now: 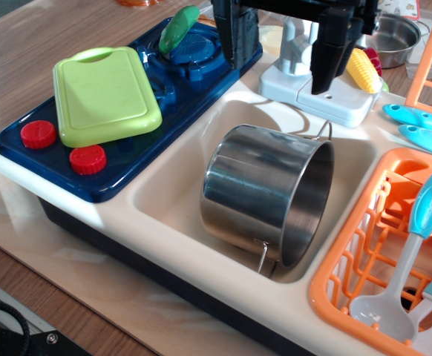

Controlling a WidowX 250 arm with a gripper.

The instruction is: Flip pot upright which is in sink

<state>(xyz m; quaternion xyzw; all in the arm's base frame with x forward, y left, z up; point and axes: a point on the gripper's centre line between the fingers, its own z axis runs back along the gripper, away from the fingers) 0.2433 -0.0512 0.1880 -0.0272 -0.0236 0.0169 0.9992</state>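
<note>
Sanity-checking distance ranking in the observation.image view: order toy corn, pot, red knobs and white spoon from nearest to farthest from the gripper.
1. Toy corn: just right of the gripper, at the back.
2. Pot: below it, on its side in the sink.
3. Red knobs at front left and white spoon in the rack, front right: too close to call.
</note>
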